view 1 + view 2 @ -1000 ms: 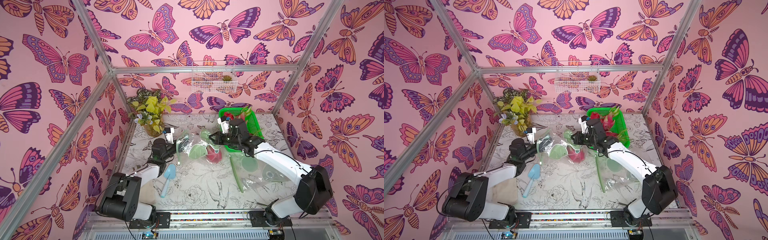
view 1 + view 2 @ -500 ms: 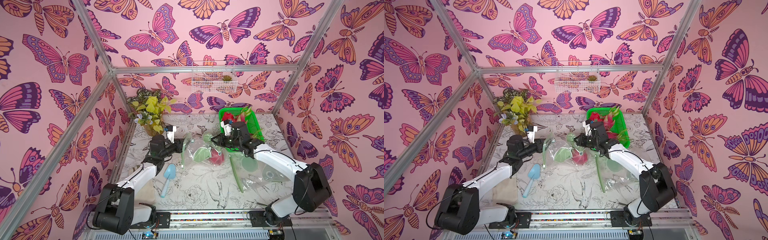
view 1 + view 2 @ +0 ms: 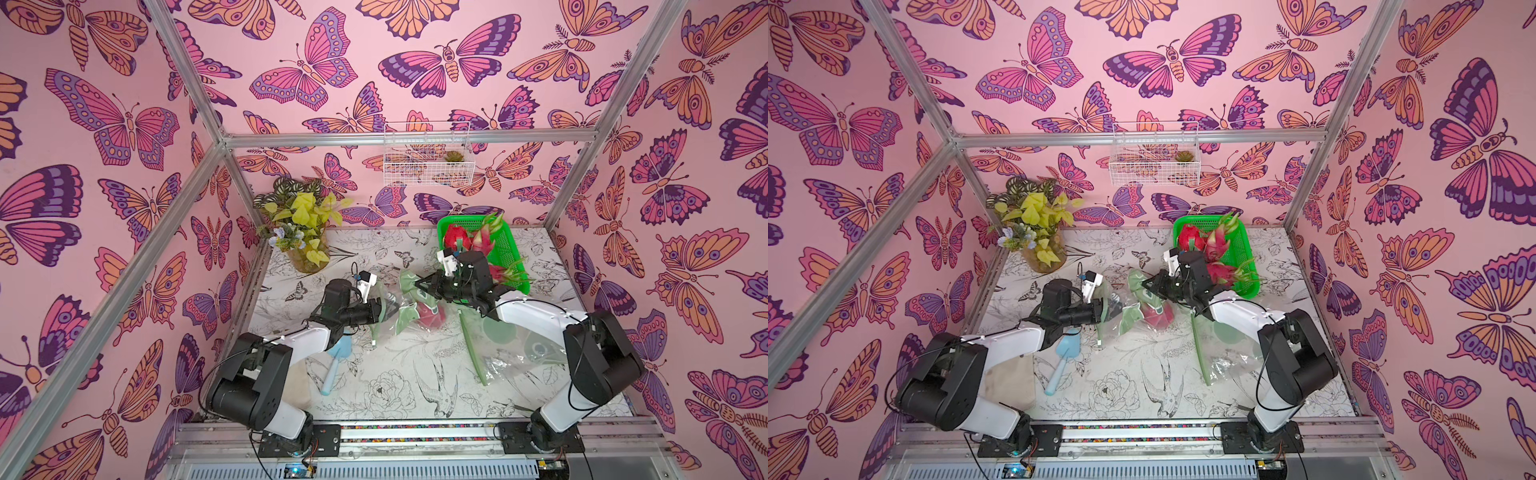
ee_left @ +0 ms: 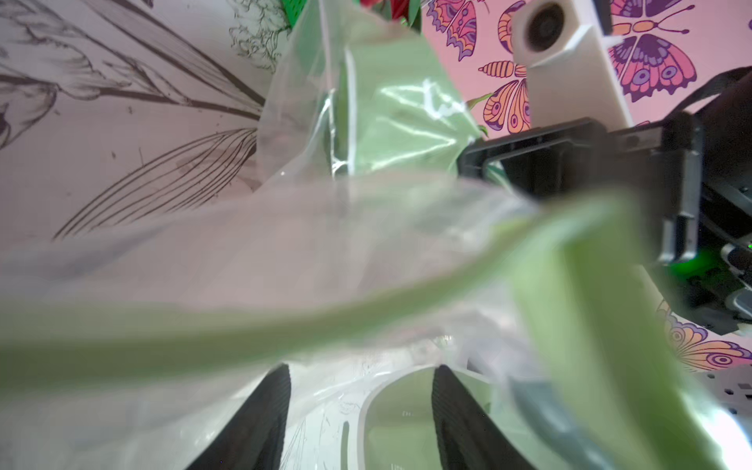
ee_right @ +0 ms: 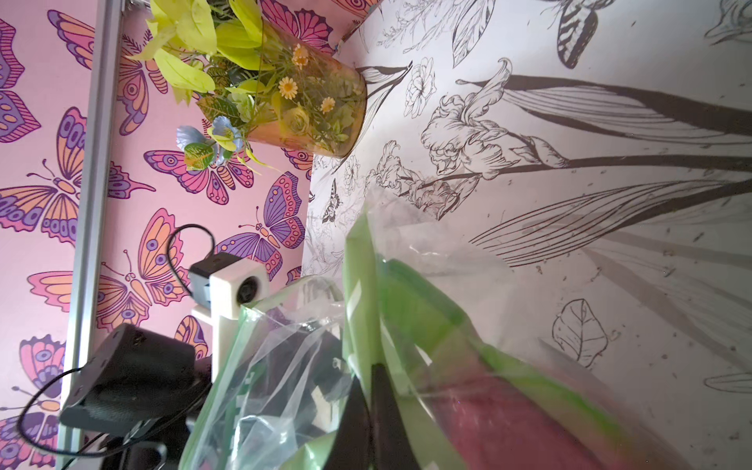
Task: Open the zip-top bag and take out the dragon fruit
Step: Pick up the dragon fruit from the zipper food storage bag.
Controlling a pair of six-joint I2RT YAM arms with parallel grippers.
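left gripper jaws apart, right gripper clamped

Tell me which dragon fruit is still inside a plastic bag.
The dragon fruit mid-table, between the two grippers, wrapped in the zip-top bag. The others lie bare in the green basket.

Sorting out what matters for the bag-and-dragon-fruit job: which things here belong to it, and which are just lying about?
Belongs to the job:
- zip-top bag
- dragon fruit inside it
- left gripper, right gripper

Lying about:
- dragon fruits in the green basket
- blue scoop
- flower vase
- empty bag
- wire basket
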